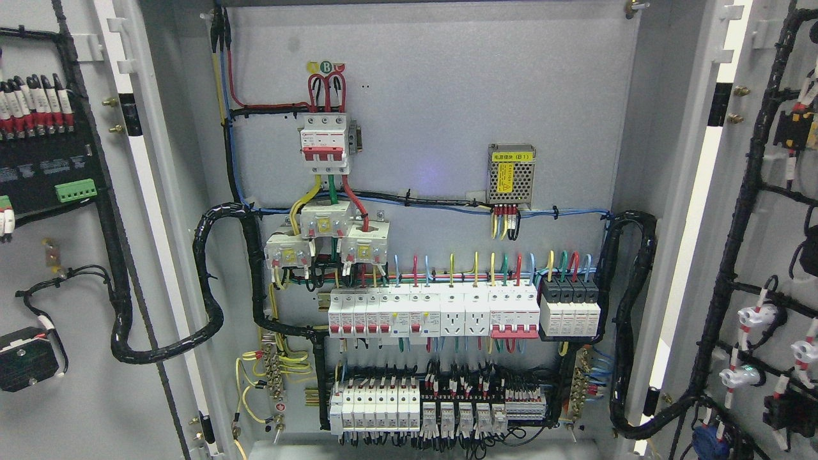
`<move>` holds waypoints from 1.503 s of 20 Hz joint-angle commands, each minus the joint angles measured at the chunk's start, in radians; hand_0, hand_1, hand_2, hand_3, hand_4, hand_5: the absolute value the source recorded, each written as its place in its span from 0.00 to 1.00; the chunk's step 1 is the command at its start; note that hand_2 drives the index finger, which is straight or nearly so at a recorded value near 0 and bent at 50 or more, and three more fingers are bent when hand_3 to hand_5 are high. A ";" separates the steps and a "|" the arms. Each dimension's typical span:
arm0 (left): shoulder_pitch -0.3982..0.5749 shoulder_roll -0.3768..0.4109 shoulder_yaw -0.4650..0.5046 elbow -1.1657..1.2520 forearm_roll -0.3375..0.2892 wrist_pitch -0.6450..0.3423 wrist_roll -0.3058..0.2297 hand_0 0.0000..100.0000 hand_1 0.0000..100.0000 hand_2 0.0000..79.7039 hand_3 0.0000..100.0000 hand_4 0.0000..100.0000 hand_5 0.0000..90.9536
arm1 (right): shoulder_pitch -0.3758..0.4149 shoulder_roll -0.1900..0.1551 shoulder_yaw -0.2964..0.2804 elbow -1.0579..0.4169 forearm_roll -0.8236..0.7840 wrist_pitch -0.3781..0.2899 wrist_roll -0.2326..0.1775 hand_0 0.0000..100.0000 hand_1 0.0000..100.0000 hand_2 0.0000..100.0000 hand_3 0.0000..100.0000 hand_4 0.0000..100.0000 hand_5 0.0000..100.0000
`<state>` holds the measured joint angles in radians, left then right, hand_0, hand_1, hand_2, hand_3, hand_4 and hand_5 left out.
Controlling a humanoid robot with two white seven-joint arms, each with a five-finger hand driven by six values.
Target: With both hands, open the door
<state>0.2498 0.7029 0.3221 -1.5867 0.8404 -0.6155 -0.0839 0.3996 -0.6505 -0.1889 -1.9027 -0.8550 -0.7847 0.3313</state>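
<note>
I face a grey electrical cabinet with both doors swung wide open. The left door [77, 268] shows its inner side at the picture's left, with black wiring and terminal blocks on it. The right door [767, 255] shows its inner side at the right, with cable looms and white connectors. Between them the cabinet's back panel [434, 96] carries breakers and wires. Neither of my hands nor arms shows anywhere in the head view.
A red-and-white main breaker [324, 142] sits at the upper middle, a mesh power supply [511, 174] to its right. Rows of breakers [434, 311] and relays [441, 406] run below. Thick black cable bundles [211, 300] loop from the panel to each door.
</note>
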 commanded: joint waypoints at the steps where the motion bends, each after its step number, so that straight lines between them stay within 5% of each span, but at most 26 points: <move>1: -0.029 0.003 0.000 0.085 0.002 0.054 0.001 0.00 0.00 0.00 0.00 0.03 0.00 | -0.001 -0.004 -0.023 0.016 -0.006 -0.148 0.005 0.00 0.00 0.00 0.00 0.00 0.00; 9: -0.053 0.003 0.000 0.119 0.002 0.148 0.001 0.00 0.00 0.00 0.00 0.03 0.00 | 0.001 -0.009 -0.021 0.014 -0.018 -0.149 0.008 0.00 0.00 0.00 0.00 0.00 0.00; 21: -0.067 0.003 -0.005 0.123 0.000 0.148 -0.002 0.00 0.00 0.00 0.00 0.03 0.00 | 0.004 -0.014 -0.009 -0.004 -0.018 -0.156 0.009 0.00 0.00 0.00 0.00 0.00 0.00; 30: -0.047 0.000 -0.093 -0.001 0.008 0.129 -0.002 0.00 0.00 0.00 0.00 0.03 0.00 | 0.002 -0.014 0.083 -0.038 -0.015 -0.157 0.011 0.00 0.00 0.00 0.00 0.00 0.00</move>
<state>0.1928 0.7054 0.2934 -1.4989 0.8463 -0.4769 -0.0835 0.4039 -0.6625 -0.1718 -1.9112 -0.8716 -0.7847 0.3415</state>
